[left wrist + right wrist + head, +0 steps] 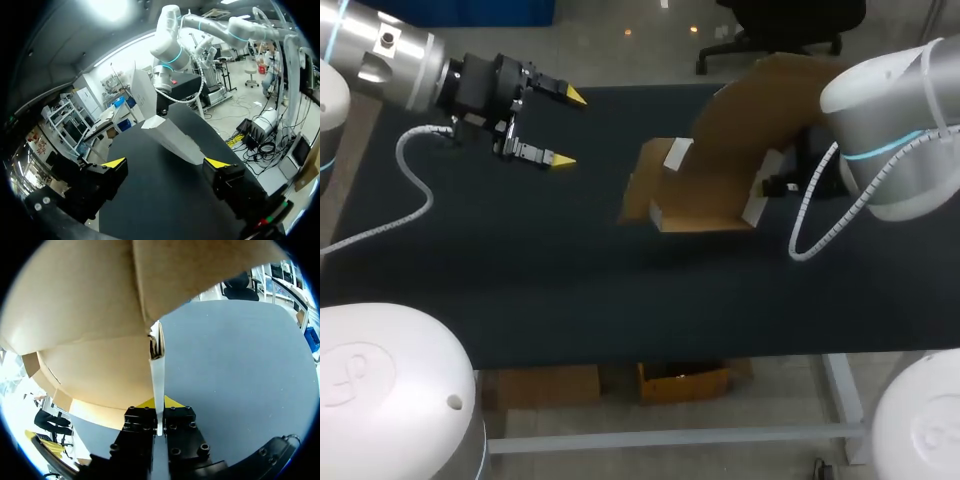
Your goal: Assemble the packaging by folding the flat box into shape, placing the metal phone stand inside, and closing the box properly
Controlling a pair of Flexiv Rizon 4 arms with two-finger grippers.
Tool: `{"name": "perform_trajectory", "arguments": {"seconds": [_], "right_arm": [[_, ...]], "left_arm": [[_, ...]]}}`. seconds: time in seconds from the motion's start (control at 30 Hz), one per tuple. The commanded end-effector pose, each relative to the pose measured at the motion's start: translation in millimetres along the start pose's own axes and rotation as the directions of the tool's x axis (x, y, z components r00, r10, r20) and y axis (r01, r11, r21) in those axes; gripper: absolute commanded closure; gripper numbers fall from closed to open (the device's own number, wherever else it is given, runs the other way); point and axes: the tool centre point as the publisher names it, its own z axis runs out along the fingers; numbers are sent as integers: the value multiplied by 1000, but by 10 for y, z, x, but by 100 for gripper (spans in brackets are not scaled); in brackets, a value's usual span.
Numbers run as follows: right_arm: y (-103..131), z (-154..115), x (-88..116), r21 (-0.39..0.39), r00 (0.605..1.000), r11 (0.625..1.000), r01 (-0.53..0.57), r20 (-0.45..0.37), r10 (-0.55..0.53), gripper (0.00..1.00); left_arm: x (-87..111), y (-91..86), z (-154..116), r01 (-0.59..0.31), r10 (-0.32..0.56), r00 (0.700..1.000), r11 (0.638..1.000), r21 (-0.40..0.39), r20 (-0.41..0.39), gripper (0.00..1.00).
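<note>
In the head view one dark table (pixel 520 260) carries one cardboard box (pixel 695 195), partly folded, lying right of the middle and toward the far half. It has brown panels with white edges, and one broad brown flap curves up and to the right in front of the right arm (pixel 890 120). The right jaws show below that flap, at the box's right edge. The left arm (pixel 390 55) comes in from the far left corner. Its left jaws stand wide open over bare table, two yellow tips (pixel 574 97) well apart with nothing between them, and well to the left of the box.

In the left wrist view the left jaws again gape wide, one yellow tip (pixel 114 162) on each side and only table (pixel 165 200) between them. Ahead of them is the single box (pixel 172 137), a pale panel sloping down toward the table. Its far upper end is at the black head of the right arm (pixel 170 45).

In the right wrist view the right jaws are pinched tight on one thin, upright panel edge (pixel 158 385) of the box (pixel 85 315), a yellow tip (pixel 173 402) pressing it from either side. Brown cardboard spreads out ahead of and beside the jaws, with grey table (pixel 240 365) on the other side.
</note>
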Motion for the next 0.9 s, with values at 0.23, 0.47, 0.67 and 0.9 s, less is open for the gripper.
{"name": "perform_trajectory", "arguments": {"seconds": [0.23,0.47,0.67,0.9], "right_arm": [[48,-88,-15,311,994,945,-102,79,81,100],[-2,-123,-24,375,986,914,-154,113,120,100],[-52,-128,23,457,989,877,-145,106,107,100],[-138,-107,62,546,980,818,-182,164,109,100]], "left_arm": [[54,137,-81,18,-15,1000,994,-108,26,0],[46,225,-84,19,-19,1000,989,-149,6,0],[70,326,-55,20,-25,999,978,-209,-23,0],[113,461,-26,47,-58,998,962,-269,-33,0]]}}
